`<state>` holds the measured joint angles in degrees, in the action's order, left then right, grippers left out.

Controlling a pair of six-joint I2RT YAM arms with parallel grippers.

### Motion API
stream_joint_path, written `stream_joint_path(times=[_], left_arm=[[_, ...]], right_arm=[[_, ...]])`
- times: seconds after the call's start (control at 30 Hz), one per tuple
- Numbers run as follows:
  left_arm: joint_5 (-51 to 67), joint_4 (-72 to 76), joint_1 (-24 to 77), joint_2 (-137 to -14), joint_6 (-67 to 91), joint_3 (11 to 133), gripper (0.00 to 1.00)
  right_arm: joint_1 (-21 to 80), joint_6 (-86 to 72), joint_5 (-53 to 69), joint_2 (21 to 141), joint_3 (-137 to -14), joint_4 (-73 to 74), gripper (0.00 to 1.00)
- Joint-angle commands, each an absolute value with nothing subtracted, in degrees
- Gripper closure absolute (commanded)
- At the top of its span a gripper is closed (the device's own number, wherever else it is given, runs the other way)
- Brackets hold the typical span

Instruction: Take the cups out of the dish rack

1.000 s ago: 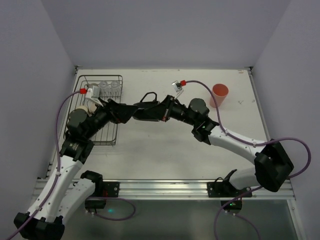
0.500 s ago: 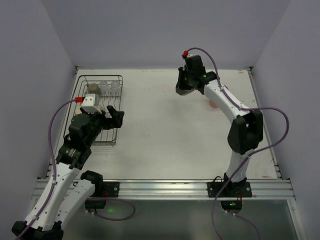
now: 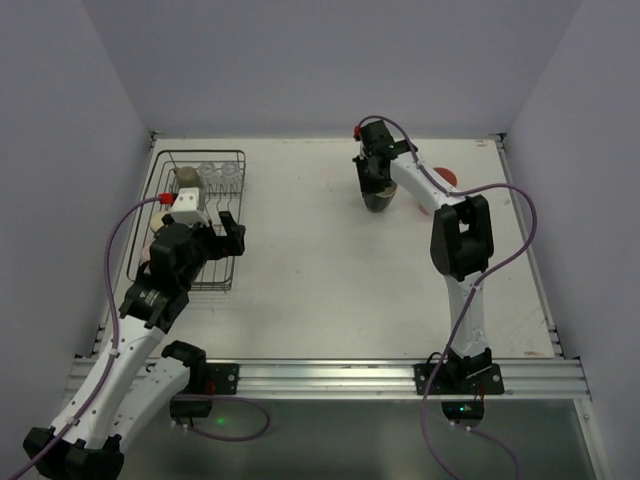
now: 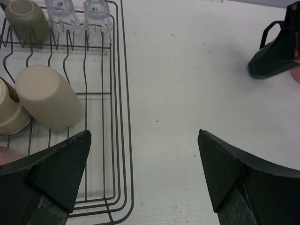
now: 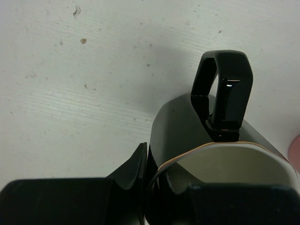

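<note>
1. The left arm (image 3: pixel 140 300) is reaching from its near-left base toward the far side, elbow bent and wrist tilting downward.
2. The left gripper (image 4: pixel 144 138) is holding its jaws spread wide, with nothing between them.
3. The right arm (image 3: pixel 458 240) is stretching far from its near base, forearm angling left.
4. The right gripper (image 5: pixel 151 180) is pointing down, jaws nearly together, pinching the wall of the black handled mug (image 5: pixel 220 93), one finger outside and one inside.

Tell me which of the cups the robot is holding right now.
The black handled mug, pinched at its rim by the right gripper; the beige cups and clear glasses sit loose in the dish rack.
</note>
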<state>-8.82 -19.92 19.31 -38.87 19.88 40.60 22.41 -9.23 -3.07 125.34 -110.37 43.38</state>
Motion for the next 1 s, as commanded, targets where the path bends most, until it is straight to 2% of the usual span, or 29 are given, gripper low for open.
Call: stream_joint_path(times=[0.0, 0.1, 0.13, 0.23, 0.27, 0.37, 0.47, 0.63, 0.8, 0.97], left_arm=[[-11.6, -20.2, 19.2, -40.3, 18.8, 41.6, 0.0], [-12.0, -20.5, 18.5, -41.3, 19.1, 42.0, 0.0], [-12.2, -20.6, 18.5, -42.0, 19.4, 42.5, 0.0], [-13.4, -22.0, 18.3, -44.2, 20.4, 44.5, 0.0], [-13.8, -22.9, 18.3, -44.8, 20.7, 44.9, 0.0], [-15.1, -23.2, 18.3, -46.3, 22.0, 46.3, 0.0], [-17.3, -23.3, 18.2, -47.9, 23.4, 47.9, 0.0], [-22.1, -22.8, 14.9, -53.1, 25.0, 50.7, 0.0], [-23.9, -20.3, 8.4, -58.7, 25.3, 51.6, 0.0], [-20.7, -18.9, 4.0, -64.9, 26.0, 54.0, 0.0]], right_arm=[[21.1, -6.1, -4.0, 125.5, -113.5, 44.0, 0.99], [21.0, -5.8, -4.4, 125.8, -113.1, 44.0, 0.89], [21.0, -5.7, -4.2, 125.3, -113.0, 43.9, 0.77], [21.0, -5.9, -3.6, 124.2, -113.6, 43.7, 0.59], [21.0, -6.1, -3.4, 123.2, -113.7, 43.7, 0.46], [21.1, -7.0, -3.1, 120.6, -113.7, 43.3, 0.27], [21.1, -8.3, -1.4, 117.1, -110.9, 41.3, 0.21], [21.3, -11.2, 4.4, 103.7, -99.6, 34.6, 0.11], [22.0, -12.7, 8.4, 91.2, -87.7, 26.6, 0.09], [22.0, -13.8, 11.2, 86.1, -84.0, 23.6, 0.11]])
